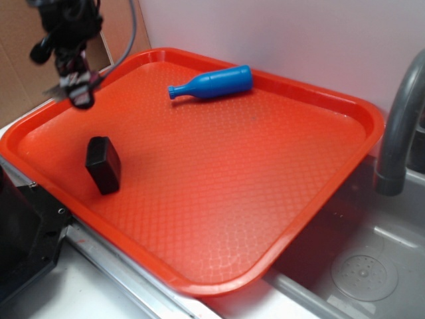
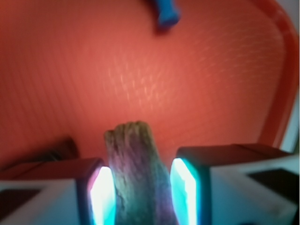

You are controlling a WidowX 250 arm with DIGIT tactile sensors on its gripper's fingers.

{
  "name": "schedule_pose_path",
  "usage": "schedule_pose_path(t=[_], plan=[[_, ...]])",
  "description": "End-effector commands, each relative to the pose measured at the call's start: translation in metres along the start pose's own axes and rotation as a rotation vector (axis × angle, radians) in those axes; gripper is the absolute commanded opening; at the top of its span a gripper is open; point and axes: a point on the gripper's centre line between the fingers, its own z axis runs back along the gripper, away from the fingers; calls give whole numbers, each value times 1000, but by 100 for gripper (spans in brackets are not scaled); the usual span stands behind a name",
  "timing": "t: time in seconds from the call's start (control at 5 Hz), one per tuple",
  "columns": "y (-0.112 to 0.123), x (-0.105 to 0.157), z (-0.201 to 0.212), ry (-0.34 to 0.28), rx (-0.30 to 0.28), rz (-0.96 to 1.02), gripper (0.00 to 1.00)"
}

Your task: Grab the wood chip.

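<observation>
A: Where does your gripper (image 1: 80,93) sit right now?

B: At the far left of the exterior view, raised above the orange tray's (image 1: 319,199) left corner. You can't read the jaws from there, so look at the wrist view.

A: And the wood chip (image 2: 136,173)?

B: It stands between your two fingers (image 2: 101,197), rough and brown-grey, its ragged tip poking out past them. The jaws are nearly closed around it; the left pad looks to be touching it, while on the right I can't tell whether a thin gap remains. It looks like you hold it, but I'd judge the grip narrow.

A: How do you finish this well?

B: Squeeze gently until both pads bear on the chip's flat sides, and keep the wrist steady so the sliver doesn't twist out. Moving rightward, the black block (image 1: 103,165) lies below and right of your gripper, and the blue plastic bottle (image 1: 212,83) rests on its side near the tray's far rim. Both are well apart from you, so rise straight up.
</observation>
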Motion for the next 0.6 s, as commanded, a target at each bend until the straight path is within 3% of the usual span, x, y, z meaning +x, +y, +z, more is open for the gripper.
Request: schedule_pose_path(t=[0.0,0.2,0.4], plan=[[-7,42,58,-16,-37,295,0],[-23,46,73,-30,5,349,0],[-32,46,79,-51,-19,361,0]])
